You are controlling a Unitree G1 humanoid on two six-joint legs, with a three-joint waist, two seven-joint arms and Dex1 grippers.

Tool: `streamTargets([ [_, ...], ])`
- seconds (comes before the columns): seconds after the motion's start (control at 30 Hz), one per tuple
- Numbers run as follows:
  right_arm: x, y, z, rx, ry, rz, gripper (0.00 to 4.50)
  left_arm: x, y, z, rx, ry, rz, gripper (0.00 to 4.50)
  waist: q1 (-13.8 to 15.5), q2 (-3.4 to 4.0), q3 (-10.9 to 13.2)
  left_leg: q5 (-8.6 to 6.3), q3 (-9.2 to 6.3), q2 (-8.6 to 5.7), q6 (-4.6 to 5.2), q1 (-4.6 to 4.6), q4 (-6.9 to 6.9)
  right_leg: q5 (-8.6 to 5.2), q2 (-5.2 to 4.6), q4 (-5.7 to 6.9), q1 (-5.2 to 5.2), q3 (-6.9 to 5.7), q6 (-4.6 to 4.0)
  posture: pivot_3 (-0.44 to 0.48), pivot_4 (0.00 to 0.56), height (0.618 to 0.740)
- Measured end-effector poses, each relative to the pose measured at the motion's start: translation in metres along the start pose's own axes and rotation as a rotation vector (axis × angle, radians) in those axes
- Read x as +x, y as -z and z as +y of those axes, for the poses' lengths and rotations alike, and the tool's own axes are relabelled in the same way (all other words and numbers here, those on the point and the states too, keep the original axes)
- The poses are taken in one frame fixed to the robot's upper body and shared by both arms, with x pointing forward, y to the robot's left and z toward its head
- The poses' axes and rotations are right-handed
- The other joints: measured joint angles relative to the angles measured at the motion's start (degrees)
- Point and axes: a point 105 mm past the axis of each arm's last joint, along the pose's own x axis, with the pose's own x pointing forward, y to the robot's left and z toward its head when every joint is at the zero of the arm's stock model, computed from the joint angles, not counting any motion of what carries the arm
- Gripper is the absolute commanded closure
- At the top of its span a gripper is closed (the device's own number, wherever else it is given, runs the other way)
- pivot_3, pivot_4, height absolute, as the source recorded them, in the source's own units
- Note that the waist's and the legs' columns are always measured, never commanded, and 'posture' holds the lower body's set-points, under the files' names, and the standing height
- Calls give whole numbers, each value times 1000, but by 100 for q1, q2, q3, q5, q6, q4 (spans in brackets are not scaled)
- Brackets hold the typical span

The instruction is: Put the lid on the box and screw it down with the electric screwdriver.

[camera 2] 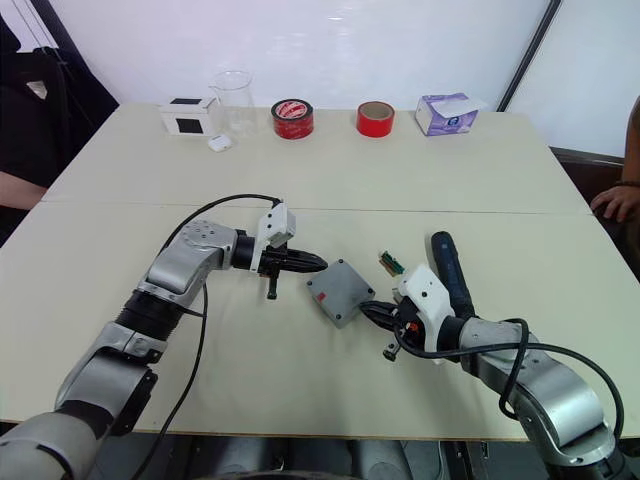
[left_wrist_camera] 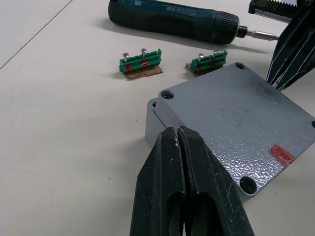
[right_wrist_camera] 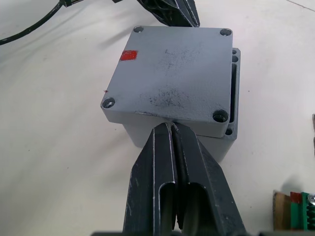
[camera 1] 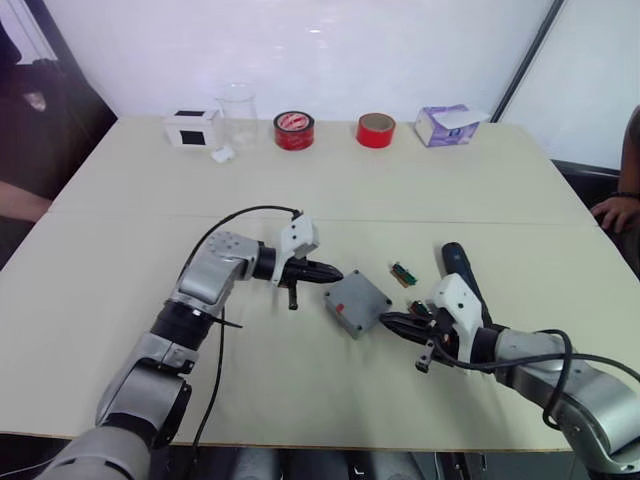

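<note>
Closest to the head camera, the right gripper (camera 1: 388,320) reaches in low over the pale surface (camera 1: 300,400), its jaws closed and empty, tips at the edge of the lid (camera 1: 357,303). That lid sits on the box (right_wrist_camera: 227,142), but skewed: the right wrist view shows it slid off to one side, so a strip of the box's rim and its corner holes lie uncovered, which the head views do not reveal. A small red patch (right_wrist_camera: 128,55) marks the lid near one corner. Opposite, the left gripper (camera 1: 335,272) also has its jaws pressed together on nothing, tips just beside the lid's far corner. The left wrist view brings out two small green terminal blocks (left_wrist_camera: 141,63) lying beyond the box, and behind them the electric screwdriver (left_wrist_camera: 173,20) flat on the surface, its metal bit pointing toward the right gripper. Along the far edge stand a white-and-black cube (camera 1: 191,128), a clear beaker (camera 1: 237,113), two red tape rolls (camera 1: 294,130) and a purple tissue carton (camera 1: 445,124).
</note>
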Motion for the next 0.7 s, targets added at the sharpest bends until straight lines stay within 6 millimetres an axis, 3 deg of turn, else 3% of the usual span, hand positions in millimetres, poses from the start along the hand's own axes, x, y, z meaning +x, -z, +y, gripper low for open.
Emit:
streamTargets([
  [0.7,1,0,-4,5,13,2,4450,7,2,2,-24,-13,-17,4500,1,0,0,0,0,-1,0,0,1,1,0,2,0,0,2,0,150,740],
])
